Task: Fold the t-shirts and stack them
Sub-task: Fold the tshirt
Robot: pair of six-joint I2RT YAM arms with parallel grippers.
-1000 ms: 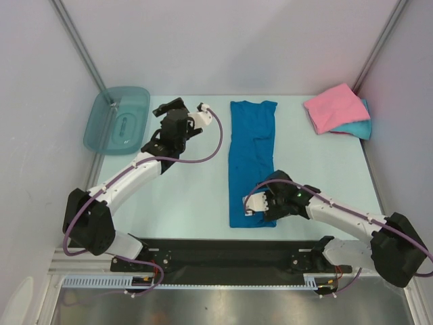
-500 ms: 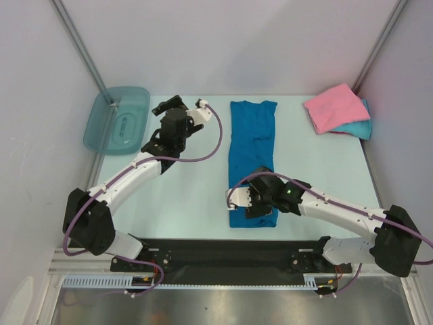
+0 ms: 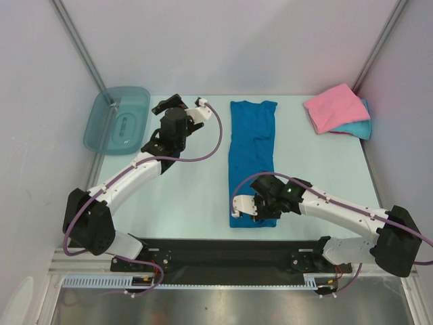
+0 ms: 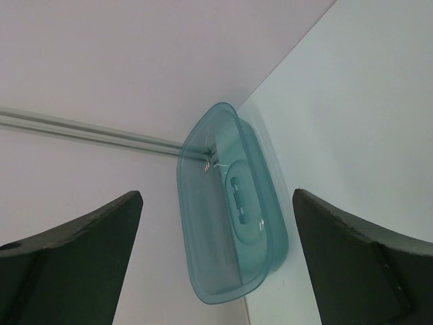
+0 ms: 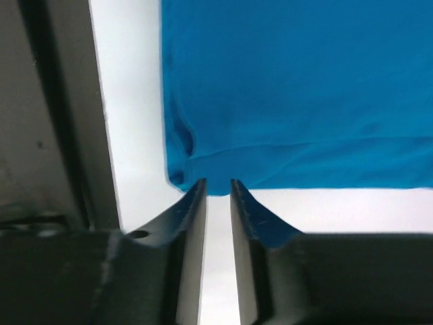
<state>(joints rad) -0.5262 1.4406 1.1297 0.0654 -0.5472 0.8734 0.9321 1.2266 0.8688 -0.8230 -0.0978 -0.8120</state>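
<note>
The deep blue t-shirt lies mid-tabletop as a long, smooth strip, with the pink t-shirt folded atop the turquoise one far right. The right gripper has its jaws at a narrow slit by the near hem; they hold no cloth. I'd say it must pinch and carry that limp hem towards the collar, while the left gripper hangs wide and empty
</note>
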